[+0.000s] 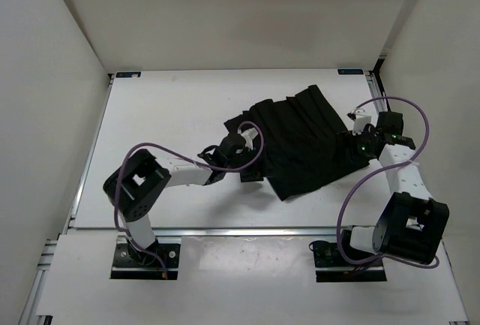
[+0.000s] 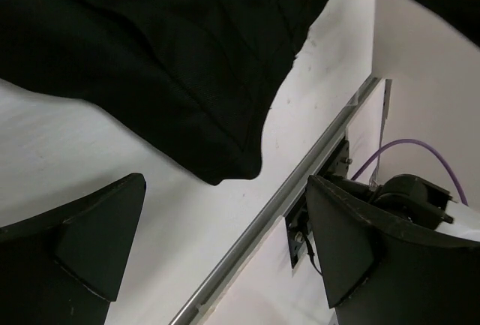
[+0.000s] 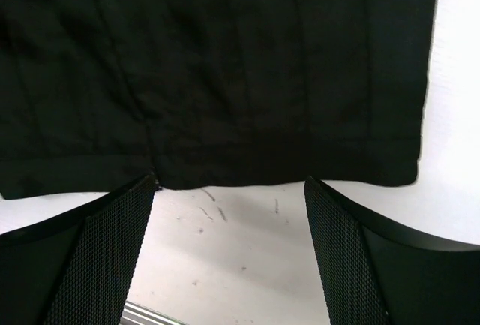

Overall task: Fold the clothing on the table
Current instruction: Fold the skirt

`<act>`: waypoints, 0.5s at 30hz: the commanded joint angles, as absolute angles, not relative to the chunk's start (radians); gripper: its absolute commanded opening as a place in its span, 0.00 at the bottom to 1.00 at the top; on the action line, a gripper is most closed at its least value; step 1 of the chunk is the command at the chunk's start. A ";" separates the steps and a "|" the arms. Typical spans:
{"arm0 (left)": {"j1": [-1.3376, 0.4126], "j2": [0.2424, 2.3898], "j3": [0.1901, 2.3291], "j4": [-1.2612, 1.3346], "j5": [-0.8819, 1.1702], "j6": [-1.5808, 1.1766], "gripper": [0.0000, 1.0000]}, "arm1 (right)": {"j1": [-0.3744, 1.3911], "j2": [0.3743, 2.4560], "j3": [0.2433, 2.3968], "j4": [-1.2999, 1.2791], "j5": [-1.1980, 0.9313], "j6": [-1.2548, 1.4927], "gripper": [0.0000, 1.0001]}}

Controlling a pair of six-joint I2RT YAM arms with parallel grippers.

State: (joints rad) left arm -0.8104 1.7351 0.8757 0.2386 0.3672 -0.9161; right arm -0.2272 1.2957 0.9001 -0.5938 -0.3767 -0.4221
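Over toward the 3 o'clock side of the large flat white worktop [image 1: 165, 107] sits the plain black pleated soft fabric garment [image 1: 304, 141], lying lopsided with a pointed corner poking out at about 7 o'clock.

Biggest worry imo: both grabs look marginal. The left end effector [image 2: 226, 220] is spread as wide as it goes with nothing in it, and only the very tip of that corner reaches the gap. If it closes from there, I'd guess it nips a sliver or just bare worktop, and the cloth slips out on the lift. The right end effector [image 3: 229, 190] is also wide apart and empty, with the hem just ahead of its tips. Closing without pushing in probably misses. Pushing in too low could scrape the worktop or bunch the pleats, so the fold comes out crooked. One side catching and the other not would drag the whole thing sideways, maybe toward the metal rail edge [image 2: 300, 190].

Position-wise, the garment is at 12 o'clock from each end effector in its own wrist view. From the top, left sits at the cloth's 8 o'clock edge and right at its 3 o'clock edge.
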 commanded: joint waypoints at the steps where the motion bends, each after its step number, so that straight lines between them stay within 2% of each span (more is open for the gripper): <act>1: -0.837 1.752 0.876 0.342 0.384 -0.988 0.99 | -0.213 1.281 0.916 -0.568 -0.437 -0.379 0.85; 8: -0.891 1.790 0.876 0.305 0.368 -0.988 0.97 | -0.213 1.269 0.887 -0.561 -0.434 -0.301 0.84; 10: -0.893 1.792 0.868 0.299 0.358 -0.994 0.91 | -0.210 1.262 0.877 -0.569 -0.445 -0.290 0.83; 11: -0.890 1.781 0.855 0.307 0.359 -1.002 0.90 | -0.206 1.266 0.877 -0.571 -0.454 -0.293 0.74; 12: -0.882 1.775 0.838 0.310 0.354 -0.999 0.85 | -0.199 1.273 0.888 -0.596 -0.516 -0.310 0.39; 13: -0.876 1.754 0.828 0.301 0.341 -0.997 0.80 | -0.184 1.269 0.902 -0.619 -0.547 -0.313 0.15; 14: -0.868 1.720 0.809 0.292 0.312 -0.985 0.77 | -0.151 1.279 0.917 -0.647 -0.558 -0.304 0.00; 15: -0.855 1.704 0.787 0.270 0.295 -0.971 0.68 | -0.114 1.298 0.931 -0.672 -0.607 -0.317 0.00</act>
